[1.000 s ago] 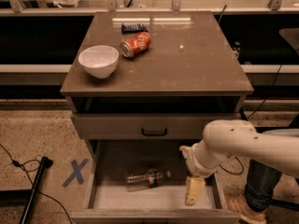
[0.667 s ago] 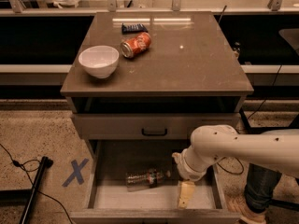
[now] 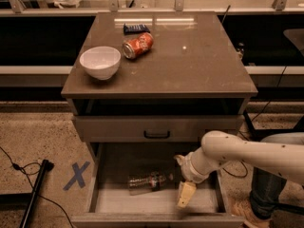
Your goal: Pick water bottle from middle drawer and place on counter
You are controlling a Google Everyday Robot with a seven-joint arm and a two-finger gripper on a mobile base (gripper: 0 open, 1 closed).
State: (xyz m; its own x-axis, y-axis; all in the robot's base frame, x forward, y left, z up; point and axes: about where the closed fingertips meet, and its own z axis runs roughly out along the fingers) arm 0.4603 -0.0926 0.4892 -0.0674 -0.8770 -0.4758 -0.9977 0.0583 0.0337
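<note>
The water bottle (image 3: 148, 181) lies on its side on the pale floor of the open middle drawer (image 3: 118, 204), cap end toward the right. My gripper (image 3: 185, 194) reaches down into the drawer from the right on a white arm, just right of the bottle's cap end and a little nearer the drawer's front. It holds nothing that I can see. The counter (image 3: 190, 65) is the glossy brown top of the cabinet above.
On the counter stand a white bowl (image 3: 100, 62), an orange soda can (image 3: 137, 45) on its side and a dark blue packet (image 3: 136, 28). A closed drawer front with a black handle (image 3: 156, 135) sits above the open drawer. A blue X (image 3: 76, 175) and a black pole (image 3: 34, 193) are on the floor at left.
My arm has moved left inside the drawer, bringing the gripper closer to the bottle's cap end. The bottle has not moved.
</note>
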